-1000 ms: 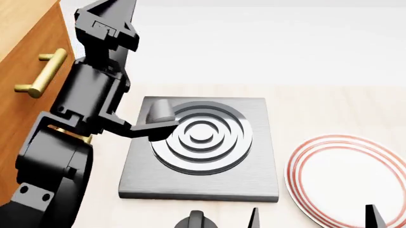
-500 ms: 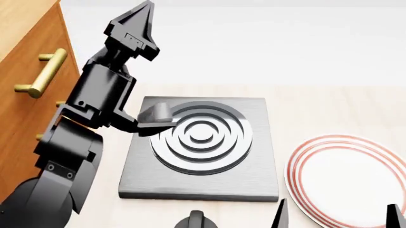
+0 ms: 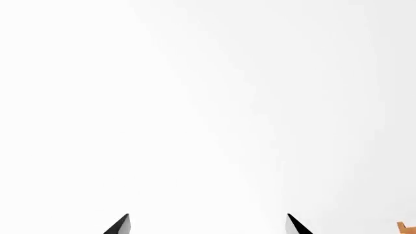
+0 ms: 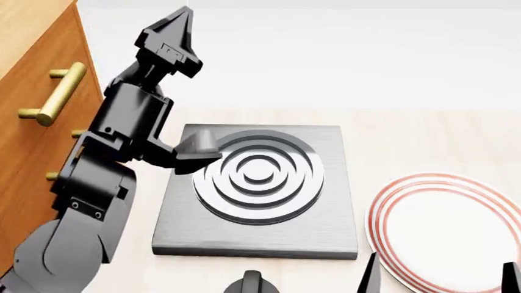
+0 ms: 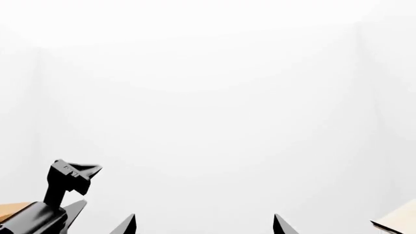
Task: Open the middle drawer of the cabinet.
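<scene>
Head view: left gripper point(image 4: 180, 18) spread wide, empty, probably overshooting the cabinet point(image 4: 33, 140); could snag the wrong handle point(image 4: 55, 94).

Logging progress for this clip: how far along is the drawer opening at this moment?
Nothing looks done: the cabinet shows a brass handle with no gripper on it. In hand: the left gripper is raised beside the cabinet, pointing away; its wrist view shows its fingertips apart on blank white. The right gripper sits low near the plate, open. Left: reaching, grasping and pulling the middle drawer, which I cannot single out here.
</scene>
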Robot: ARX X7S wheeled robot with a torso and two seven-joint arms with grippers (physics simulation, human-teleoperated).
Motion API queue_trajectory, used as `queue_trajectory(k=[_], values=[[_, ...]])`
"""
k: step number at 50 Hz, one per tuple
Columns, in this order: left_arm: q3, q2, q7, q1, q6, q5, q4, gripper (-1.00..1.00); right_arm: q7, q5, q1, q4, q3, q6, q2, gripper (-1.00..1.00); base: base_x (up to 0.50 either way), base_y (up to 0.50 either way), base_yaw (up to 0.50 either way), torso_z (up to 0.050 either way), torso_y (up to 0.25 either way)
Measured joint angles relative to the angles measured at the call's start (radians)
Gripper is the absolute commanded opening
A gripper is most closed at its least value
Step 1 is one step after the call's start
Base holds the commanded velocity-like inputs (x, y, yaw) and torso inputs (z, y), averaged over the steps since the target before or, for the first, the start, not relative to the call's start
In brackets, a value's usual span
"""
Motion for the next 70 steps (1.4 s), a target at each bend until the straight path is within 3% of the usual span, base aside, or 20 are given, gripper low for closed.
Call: queue_trajectory(k=[27,38,60,70], values=[[-0.138,0.093,-0.086,-0.003,0.001,-0.244,-0.084,1.0,-0.012,0.004,-0.006,0.002,0.009,0.004,-0.008,1.0,0.0,0.0,0.0,0.0,0.0],[-0.164,0.107,-0.073,-0.004,-0.048,-0.413,-0.087,1.0,-0.014,0.003,-0.01,0.001,0.013,0.004,-0.008,1.0,0.0,0.0,0.0,0.0,0.0],[-0.093,0.115,-0.132,-0.026,-0.064,-0.535,-0.212,1.0,-0.017,0.001,-0.019,0.003,0.022,-0.002,-0.007,1.0,0.0,0.0,0.0,0.0,0.0],[0.058,0.122,-0.224,-0.046,-0.077,-0.701,-0.323,1.0,-0.018,0.001,-0.024,0.003,0.027,-0.008,-0.004,1.0,0.0,0.0,0.0,0.0,0.0]])
